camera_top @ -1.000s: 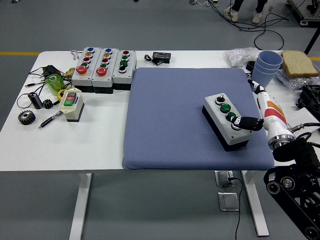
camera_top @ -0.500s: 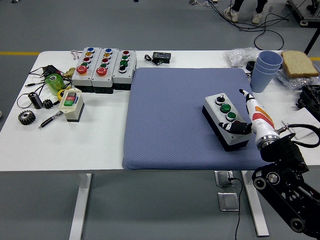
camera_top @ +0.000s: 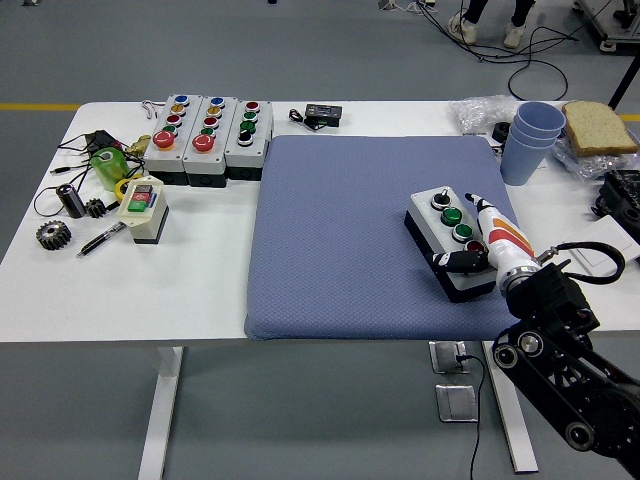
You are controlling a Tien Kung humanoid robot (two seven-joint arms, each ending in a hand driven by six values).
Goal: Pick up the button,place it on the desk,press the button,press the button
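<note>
robot hand (camera_top: pixel 478 240) shifted left onto button box (camera_top: pixel 447 238) | fingers extended, holding nothing | blue mat (camera_top: pixel 350 230), white table (camera_top: pixel 120 280)

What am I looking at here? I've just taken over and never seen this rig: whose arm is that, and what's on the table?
This is one view, from a camera on the robot's head, looking forward and down over a white table. The black arm at lower right is the robot's own; it ends in the right hand, white with orange markings. The left arm is out of view.

That hand rests on a grey button box lying on a blue mat. The box carries a black knob, two green buttons and a red one. One finger lies along the box's right side and a dark one reaches across its near end. It seems to be reaching to grasp the box, not pressing.

At far left are three more button boxes, a smaller switch box, gears and cables. At far right are blue cups and a slice of bread.
</note>
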